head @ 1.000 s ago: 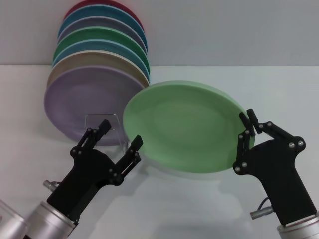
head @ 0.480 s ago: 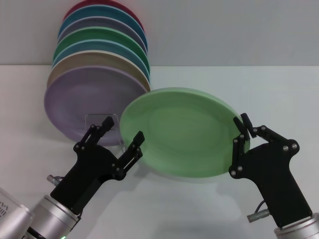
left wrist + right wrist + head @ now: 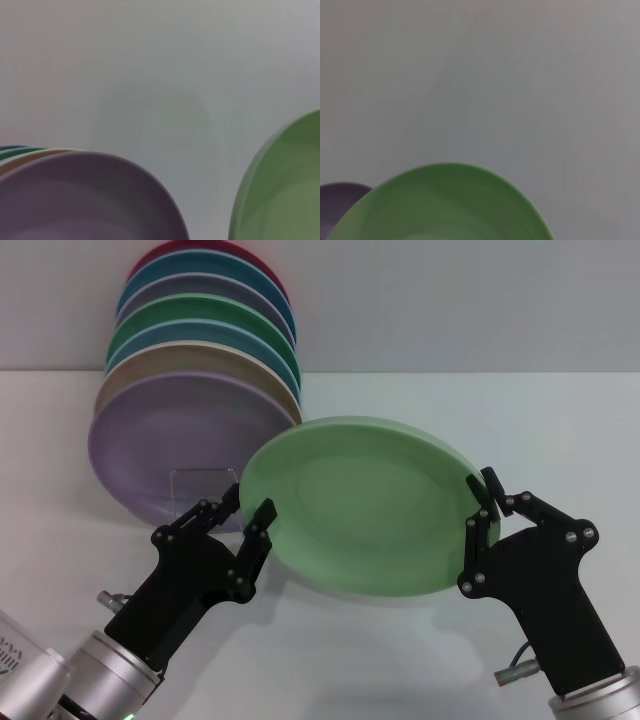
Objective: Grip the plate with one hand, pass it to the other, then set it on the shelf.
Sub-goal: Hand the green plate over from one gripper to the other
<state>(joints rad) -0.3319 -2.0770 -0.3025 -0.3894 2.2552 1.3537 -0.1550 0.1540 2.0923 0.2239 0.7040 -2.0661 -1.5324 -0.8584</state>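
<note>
Right pincer clamps the plate; left pincer's grip is unclear.

Both end units share one design. The left gripper and right gripper have matte black angular bodies with linked black fingers, joined by small silver screw heads at the pivots. Each body mounts on a silver cylindrical wrist. A short metal stub, possibly a connector, projects beside each wrist.
</note>
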